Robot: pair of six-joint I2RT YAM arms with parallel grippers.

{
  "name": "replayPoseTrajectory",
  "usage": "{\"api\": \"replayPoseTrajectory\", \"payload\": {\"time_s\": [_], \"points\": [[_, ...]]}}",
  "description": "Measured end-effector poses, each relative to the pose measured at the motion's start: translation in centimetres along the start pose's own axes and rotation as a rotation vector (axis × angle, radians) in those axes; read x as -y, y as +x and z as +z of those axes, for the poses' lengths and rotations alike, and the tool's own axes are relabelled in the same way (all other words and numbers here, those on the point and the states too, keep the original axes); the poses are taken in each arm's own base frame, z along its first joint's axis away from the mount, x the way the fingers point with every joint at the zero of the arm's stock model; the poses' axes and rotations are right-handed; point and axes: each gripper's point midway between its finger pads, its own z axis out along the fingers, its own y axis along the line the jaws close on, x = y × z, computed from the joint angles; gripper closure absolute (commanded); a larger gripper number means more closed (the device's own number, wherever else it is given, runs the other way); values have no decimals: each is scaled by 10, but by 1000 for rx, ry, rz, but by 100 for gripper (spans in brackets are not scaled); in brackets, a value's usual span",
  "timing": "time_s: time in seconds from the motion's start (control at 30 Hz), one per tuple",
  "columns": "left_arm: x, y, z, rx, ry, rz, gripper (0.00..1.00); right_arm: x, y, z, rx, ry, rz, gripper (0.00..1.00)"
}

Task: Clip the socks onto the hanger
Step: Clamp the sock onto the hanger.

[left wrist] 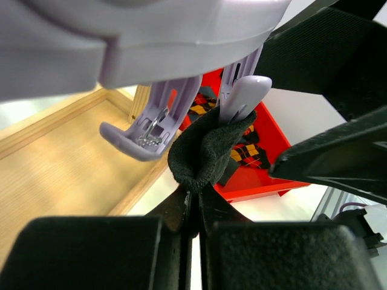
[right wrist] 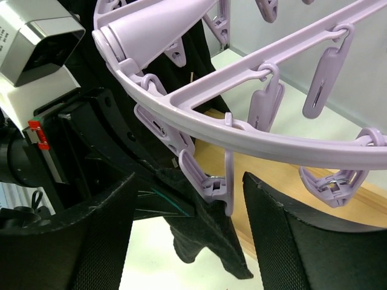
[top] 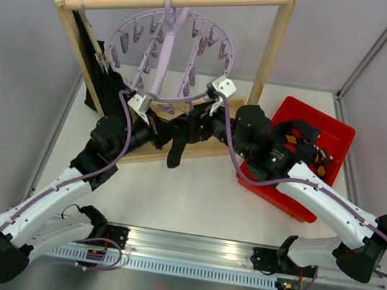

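Observation:
The lilac hanger [top: 168, 46] hangs by its hook from the wooden rail. My left gripper [top: 169, 125] is shut on a plain black sock [top: 176, 151] just under the hanger's near rim. In the left wrist view the sock's [left wrist: 205, 151] top edge sits in the mouth of a lilac clip [left wrist: 243, 98]. My right gripper [right wrist: 187, 232] is open, with its fingers on either side of that clip [right wrist: 213, 181] and the sock [right wrist: 211, 235] hanging below it. Argyle socks [top: 297, 140] lie in the red bin.
The wooden rail frame [top: 273, 47] and its base board [left wrist: 54, 175] stand behind and under the hanger. A black cloth [top: 93, 72] hangs at the frame's left post. The red bin [top: 341, 134] sits at the right, under my right arm.

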Motion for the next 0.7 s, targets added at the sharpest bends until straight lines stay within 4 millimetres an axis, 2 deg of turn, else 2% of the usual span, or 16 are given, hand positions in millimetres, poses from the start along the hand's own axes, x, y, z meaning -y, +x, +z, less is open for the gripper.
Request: {"api": "replayPoseTrajectory", "payload": {"time_s": [0.17, 0.23, 0.37, 0.43, 0.7], "points": [[-6, 2, 0, -5, -30, -4, 93, 0, 0, -1, -1, 1, 6, 20], [-7, 1, 0, -3, -39, -4, 84, 0, -2, -2, 2, 1, 11, 19], [-7, -3, -1, 6, -44, -3, 75, -1, -6, -6, 13, -1, 22, 17], [-7, -4, -2, 9, -49, -3, 74, -2, -8, -8, 17, -1, 26, 17], [-7, -9, -8, 23, -62, -1, 55, -1, -12, -18, 15, 8, 50, 16]]}}
